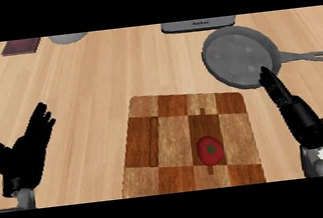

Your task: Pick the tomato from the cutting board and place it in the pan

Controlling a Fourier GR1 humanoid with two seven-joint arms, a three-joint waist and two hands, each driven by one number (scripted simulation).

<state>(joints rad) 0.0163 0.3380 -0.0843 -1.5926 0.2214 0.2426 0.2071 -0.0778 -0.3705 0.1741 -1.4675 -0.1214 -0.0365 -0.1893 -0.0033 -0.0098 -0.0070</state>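
Pale wooden counter carries a checkered wooden cutting board (190, 140); the round red tomato (211, 149) rests at its lower right, left of the straight-fingered, empty right hand (292, 108), which reaches farther out than the open, resting left hand (23, 154). Beyond lies the grey metal pan (240, 56).

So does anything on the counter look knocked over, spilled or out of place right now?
Nothing stands out. The tomato sits whole on the cutting board, the pan lies flat and empty beside it, the right hand is stretched out near the pan, and the left hand rests open at the left.
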